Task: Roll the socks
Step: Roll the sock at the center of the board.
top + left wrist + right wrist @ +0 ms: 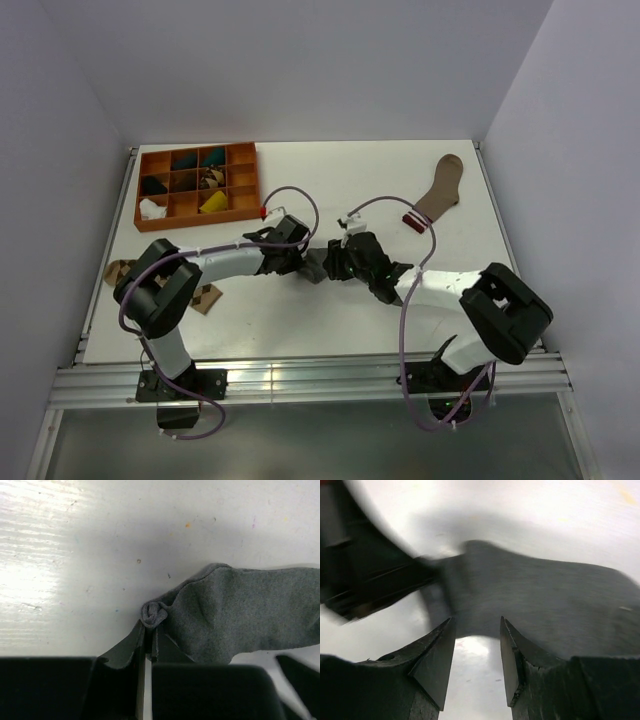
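A grey sock (240,615) lies flat on the white table between the two grippers, and in the top view only a small part of the grey sock (318,266) shows. My left gripper (150,626) is shut on a bunched corner of the sock's edge, and the left gripper (291,256) sits just left of the sock. My right gripper (476,622) stands open at the sock's (545,600) near edge with nothing between its fingers, and the right gripper (345,262) is on the sock's right side. This view is motion-blurred.
An orange compartment tray (243,182) at the back left holds a black bundle (152,186), a white one (150,209) and other items. A brown sock with a striped cuff (440,190) lies back right. A tan diamond-patterned sock (205,298) lies under the left arm.
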